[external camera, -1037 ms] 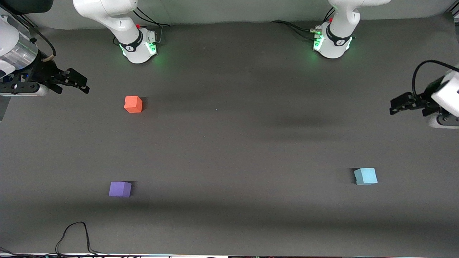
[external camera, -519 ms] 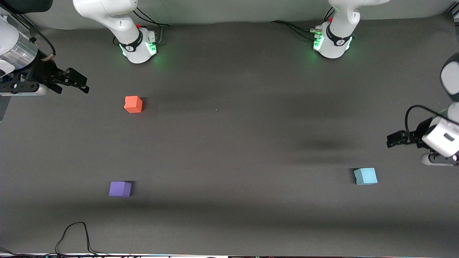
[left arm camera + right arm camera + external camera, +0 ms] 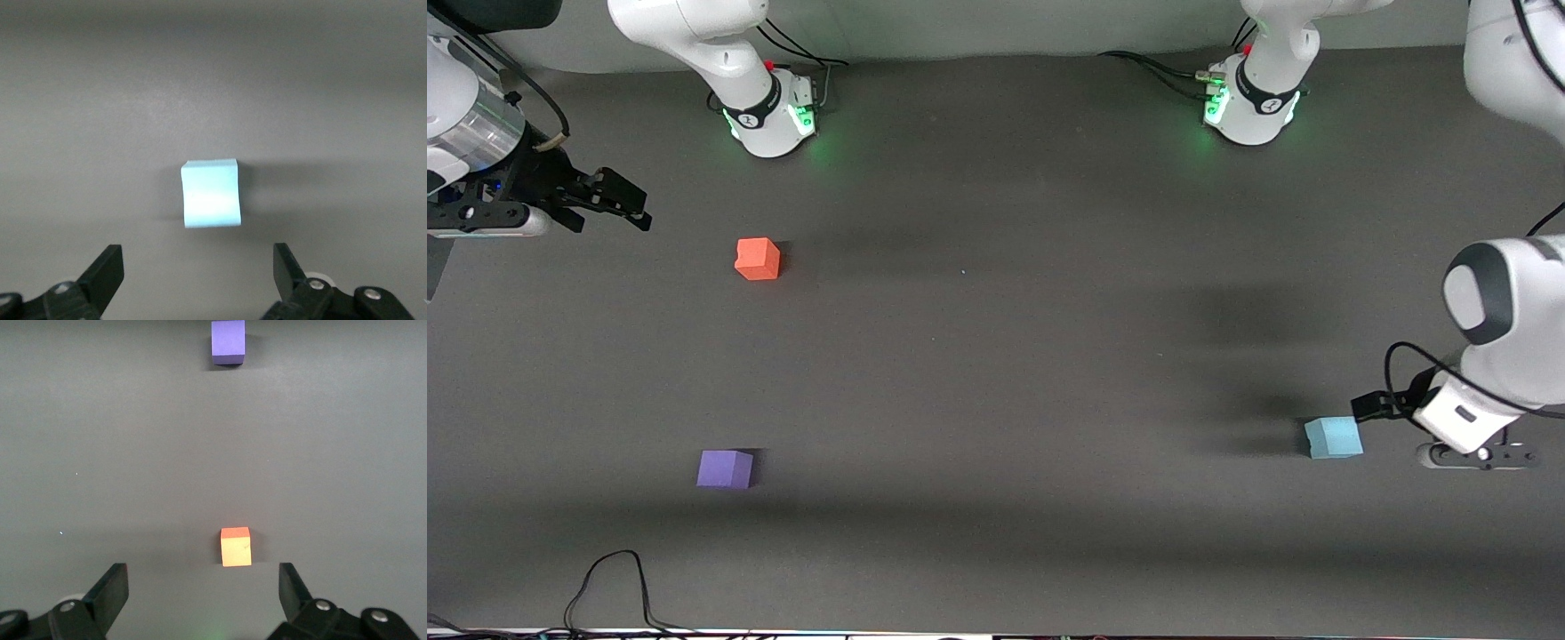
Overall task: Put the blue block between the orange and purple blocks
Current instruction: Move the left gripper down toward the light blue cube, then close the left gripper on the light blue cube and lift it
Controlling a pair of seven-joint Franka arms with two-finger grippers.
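The blue block [image 3: 1333, 437] rests on the dark mat toward the left arm's end of the table, and it also shows in the left wrist view [image 3: 211, 193]. My left gripper [image 3: 1371, 407] [image 3: 198, 257] hangs open well above it, fingers apart from it and holding nothing. The orange block [image 3: 757, 259] [image 3: 236, 547] lies toward the right arm's end. The purple block [image 3: 725, 468] [image 3: 228, 342] lies nearer to the front camera than the orange one. My right gripper [image 3: 624, 206] [image 3: 202, 577] waits open high above the table, well away from the orange block.
Both arm bases [image 3: 769, 111] [image 3: 1254, 107] stand along the table's back edge. A black cable [image 3: 614, 578] loops on the mat near the front edge, nearer to the camera than the purple block. Bare mat [image 3: 1005, 373] stretches between the blue block and the other two.
My left gripper has swung from well away at the table's end down to a little way above the blue block. The right arm and all three blocks have stayed put.
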